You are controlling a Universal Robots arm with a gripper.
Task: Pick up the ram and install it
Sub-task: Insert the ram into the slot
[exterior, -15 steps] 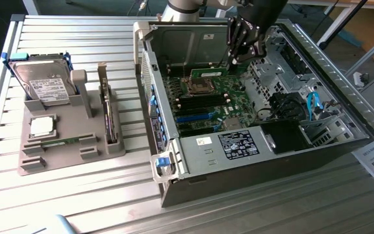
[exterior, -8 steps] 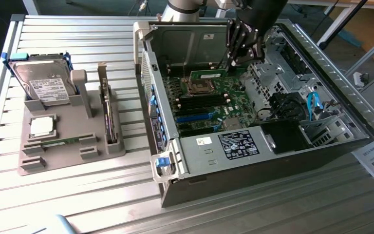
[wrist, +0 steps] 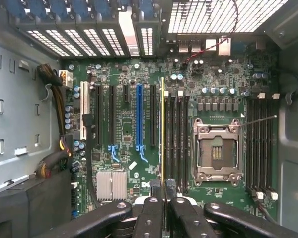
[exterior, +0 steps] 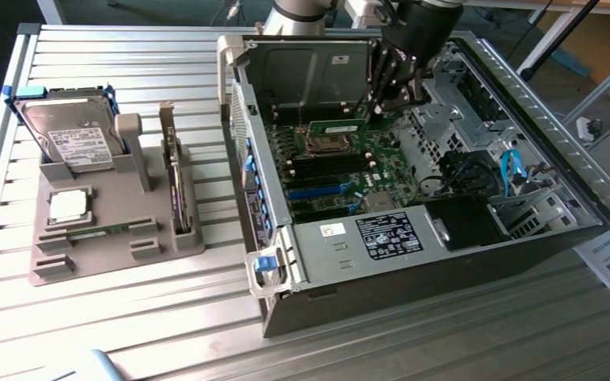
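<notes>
Ram (exterior: 339,127): thin, narrow green board with a pale label on its face. It is inside the open computer case (exterior: 283,266), just above the processor socket (exterior: 326,144) as the exterior view frames it. In that view its long axis runs roughly level, from the exterior view's left to its right, with the broad face toward the camera.

Wrist view: ram (wrist: 162,129) appears edge-on as a fine yellow-green line. It lies parallel to the black memory slots (wrist: 176,139) and sits at the side of that bank farther from the socket (wrist: 216,151). The blue slot on the motherboard (wrist: 124,124) runs the same way.

Hand (wrist: 163,194): closed narrowly on the ram, with a black finger (wrist: 150,213) on each face and no gap visible around the board. In the exterior view the hand (exterior: 381,107) reaches down into the case.

Hard to make out:
- The contact edge is hidden, so I cannot tell whether the ram is in a slot or above one.
- The gripped end is covered by the fingers.
- The chips are not resolvable.

Case stands on the slatted table (exterior: 104,317), and a grey fixture (exterior: 93,254) with a hard drive (exterior: 72,135) sits well apart from it.
</notes>
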